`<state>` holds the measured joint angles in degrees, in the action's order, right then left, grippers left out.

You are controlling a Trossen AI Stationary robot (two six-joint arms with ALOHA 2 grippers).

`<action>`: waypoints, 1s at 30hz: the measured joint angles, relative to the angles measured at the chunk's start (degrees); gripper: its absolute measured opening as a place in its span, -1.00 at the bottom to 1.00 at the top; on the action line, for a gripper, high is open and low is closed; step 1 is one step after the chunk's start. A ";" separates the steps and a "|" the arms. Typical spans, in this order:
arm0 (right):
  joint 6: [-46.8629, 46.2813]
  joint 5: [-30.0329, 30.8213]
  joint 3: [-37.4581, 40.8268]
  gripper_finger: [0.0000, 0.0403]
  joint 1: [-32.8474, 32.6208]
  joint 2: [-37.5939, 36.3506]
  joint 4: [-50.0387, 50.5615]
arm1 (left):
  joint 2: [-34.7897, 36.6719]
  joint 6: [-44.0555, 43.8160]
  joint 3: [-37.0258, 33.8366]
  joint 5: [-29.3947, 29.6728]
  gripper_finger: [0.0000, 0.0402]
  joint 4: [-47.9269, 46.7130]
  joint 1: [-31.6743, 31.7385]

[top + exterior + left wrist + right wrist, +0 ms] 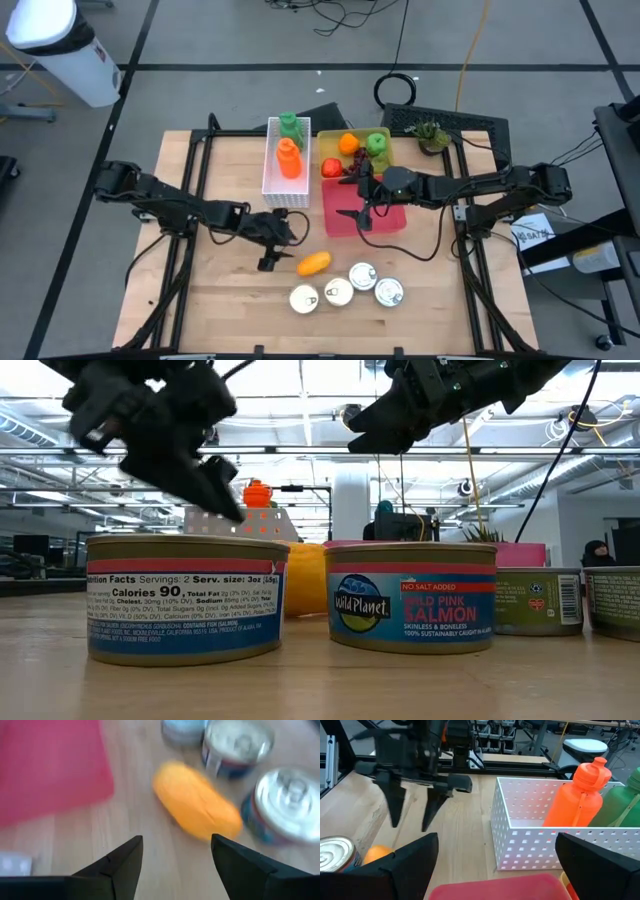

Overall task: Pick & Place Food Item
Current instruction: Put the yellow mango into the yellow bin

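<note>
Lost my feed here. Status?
Left gripper open, empty, beside orange food item. Right gripper open above red tray. Cans close beside item.

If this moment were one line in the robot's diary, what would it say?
left tool: open, above oval orange food item, not touching | right tool: open, over flat pink tray | held: nothing

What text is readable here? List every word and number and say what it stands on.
"Nutrition Facts Servings: 2, Serv. size: 3oz", "Calories 90": left can.
"Wild Planet", "NO SALT ADDED", "WILD PINK SALMON", "SKINLESS & BONELESS", "100% SUSTAINABLY CAUGHT": salmon can.
Barcode digits and print on the far-right cans: too small to read.
Paper tag beside the table: blurred.
</note>
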<state>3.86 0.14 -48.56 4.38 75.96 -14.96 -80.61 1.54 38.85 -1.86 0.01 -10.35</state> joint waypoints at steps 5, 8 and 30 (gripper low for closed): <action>-0.13 0.00 0.00 0.89 0.00 0.00 -0.09 | -1.44 -3.19 0.07 -3.26 0.21 9.64 -0.02; -1.10 -0.07 0.00 0.89 -0.85 0.51 0.35 | -1.98 -2.19 -0.07 -4.10 0.21 9.98 -0.07; -14.50 8.68 -31.08 0.88 -18.80 34.46 27.97 | 11.00 1.84 0.00 7.89 0.21 12.37 4.00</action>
<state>-10.65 8.82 -79.64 -14.42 110.43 13.00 -69.61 3.38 38.85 6.04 12.38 -6.35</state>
